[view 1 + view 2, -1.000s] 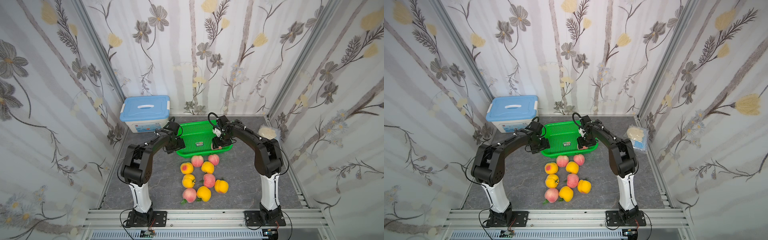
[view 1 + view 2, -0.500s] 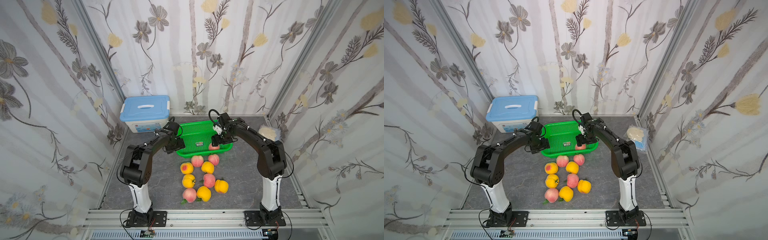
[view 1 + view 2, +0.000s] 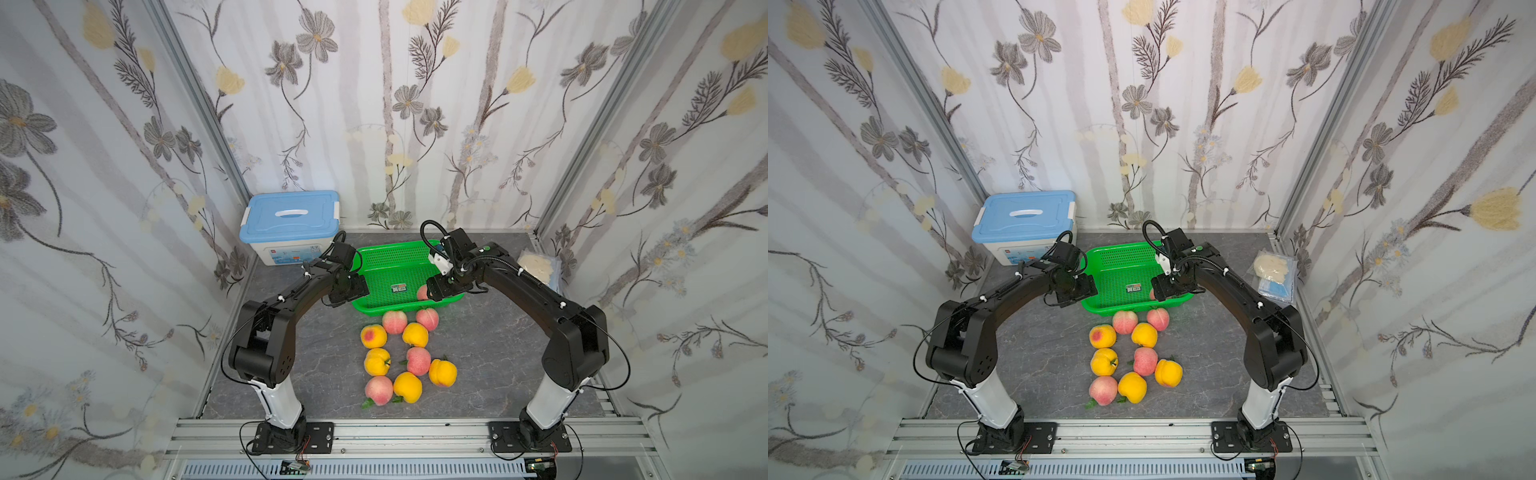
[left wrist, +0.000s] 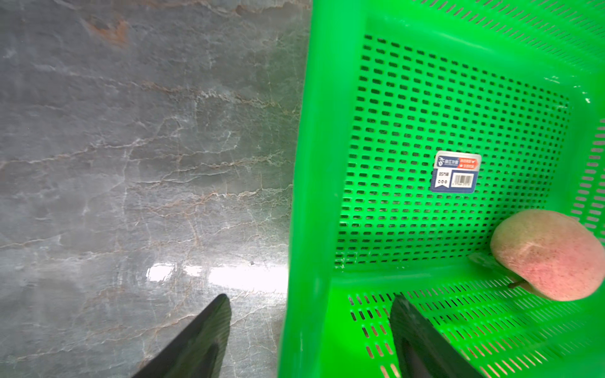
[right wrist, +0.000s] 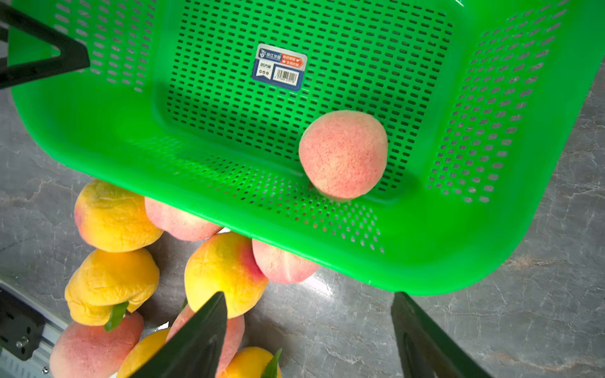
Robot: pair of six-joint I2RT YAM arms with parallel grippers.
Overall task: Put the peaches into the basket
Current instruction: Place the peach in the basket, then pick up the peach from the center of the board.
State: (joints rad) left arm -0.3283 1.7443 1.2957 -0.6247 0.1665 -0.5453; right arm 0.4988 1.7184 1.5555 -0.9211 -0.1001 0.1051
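Right tool (image 5: 309,296): fingers spread wide with nothing between them. It hangs over the basket's (image 3: 388,255) near rim, toward the right end.
Left tool (image 4: 309,296): also spread. One finger is inside the basket's left wall and the other is outside it over the bench (image 3: 498,353), so the rim runs between them. Whether either finger touches the plastic cannot be told.
Basket: bright green and perforated, it sits between the two arms. A small printed label (image 5: 279,67) is stuck on the middle of its floor.
Peach inside: one pink peach (image 5: 343,153) lies on the basket floor in the near right corner, against the near wall. It is clear of both tools.
Peaches outside: nine peaches (image 3: 418,360) lie clustered on the bench in front of the basket, four pink and five yellow-orange. The two pink ones nearest the basket sit just beside its near wall. In the right wrist view they are partly hidden under the rim. A few carry green leaves.
Storage box (image 3: 291,226): white with a blue lid, it stands left of the basket and further back, close to the basket's far left corner.
Packet (image 3: 538,266): a clear bag with pale and blue contents lies well to the right of the basket, by the wall.
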